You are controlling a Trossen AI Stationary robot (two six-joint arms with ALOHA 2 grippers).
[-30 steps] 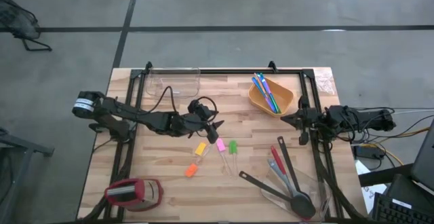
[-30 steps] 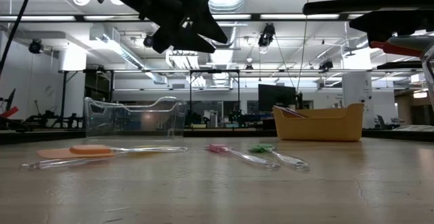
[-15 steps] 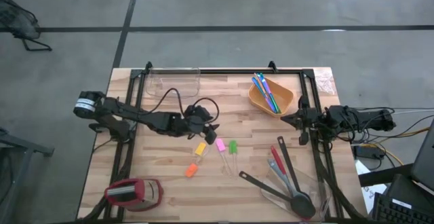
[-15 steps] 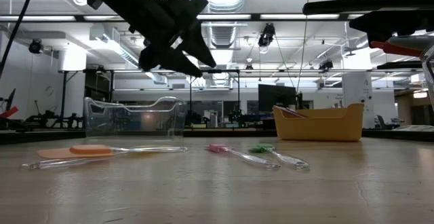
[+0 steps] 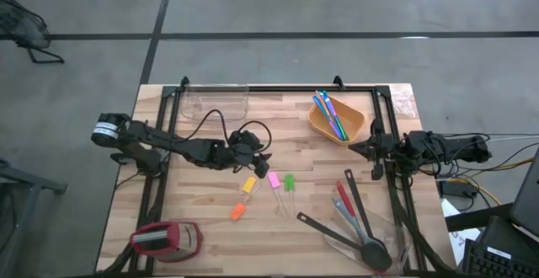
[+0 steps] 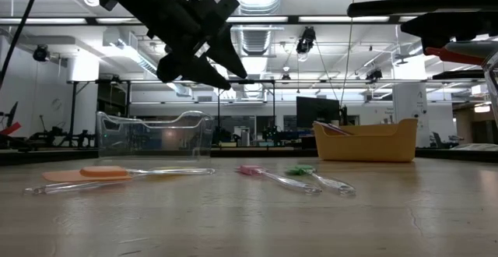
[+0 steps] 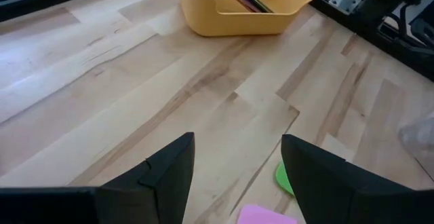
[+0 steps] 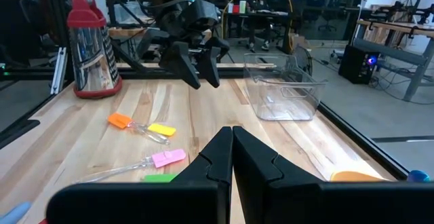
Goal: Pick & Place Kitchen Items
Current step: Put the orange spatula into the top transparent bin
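Observation:
My left gripper [image 5: 263,163] hangs open above the middle of the table, pointing slantwise down toward the small pieces and touching nothing. Below and ahead of it lie the pink piece [image 7: 266,215], the green piece [image 5: 289,181], the yellow piece [image 5: 248,185] and the orange piece [image 5: 237,213], flat on the wood with clear handles. Blue, green and purple sticks [image 5: 330,114] lie in the orange tub [image 5: 352,130]. The black spoons [image 5: 358,219] and the red-headed spatula [image 5: 341,195] lie at the near right. My right gripper [image 8: 232,130] waits shut at the right edge.
A clear tub [image 5: 215,101] stands at the far left of the table. A tall red-and-silver jug stands at the near left corner. Black frame rails [image 5: 160,185] run along both sides. Bare wood lies between the small pieces and the orange tub.
My left gripper has sunk a little toward the table, tipped its fingers further down and rolled about its own axis. Its fingers have stayed open. For the last half second it has kept still.

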